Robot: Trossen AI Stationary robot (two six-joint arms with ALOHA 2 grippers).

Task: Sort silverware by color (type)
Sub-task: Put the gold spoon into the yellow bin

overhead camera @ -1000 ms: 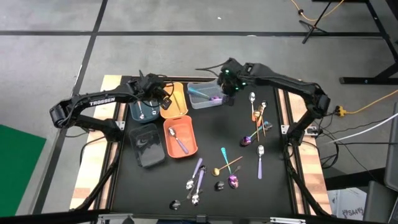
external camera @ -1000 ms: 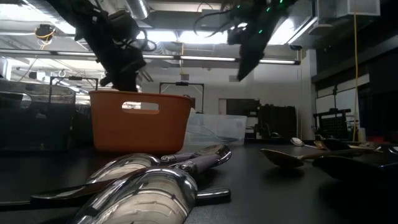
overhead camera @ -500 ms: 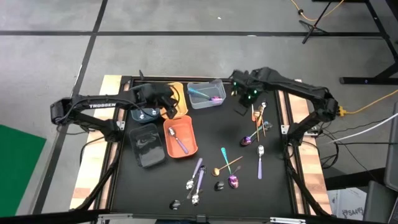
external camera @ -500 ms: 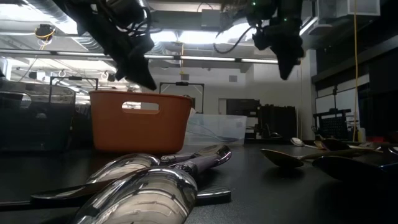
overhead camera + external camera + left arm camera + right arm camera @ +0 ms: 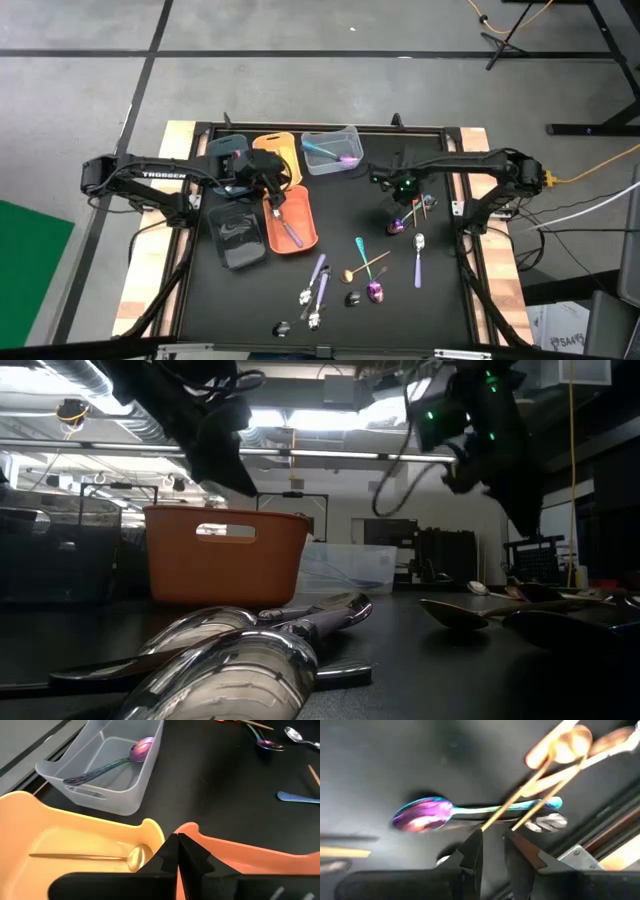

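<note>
Two grippers on my board. Left gripper (image 5: 177,851): fingers pressed shut, nothing held, hovering where the yellow bin (image 5: 60,827) meets the orange bin (image 5: 260,857); a gold spoon (image 5: 90,856) lies in the yellow one just ahead of its tips, and a purple iridescent spoon (image 5: 112,761) rests in the clear bin (image 5: 122,790) farther out. I leave this arm parked. Right gripper (image 5: 492,847): jaws narrowly parted, empty, hanging low over the loose cluster on the black mat (image 5: 340,220). Directly ahead of its tips lies an iridescent spoon (image 5: 465,812), purple bowl to one side, teal handle running across; a thin gold handle (image 5: 532,787) crosses over that handle just beyond the fingers. More silverware (image 5: 345,280) lies scattered well apart from the tool, nearer the table's front edge. For a clean pick I judge it best to straddle the iridescent handle close to the bowl, clear of the gold crossing, fingers square across the stem, and descend fully before closing so only one piece comes up.
</note>
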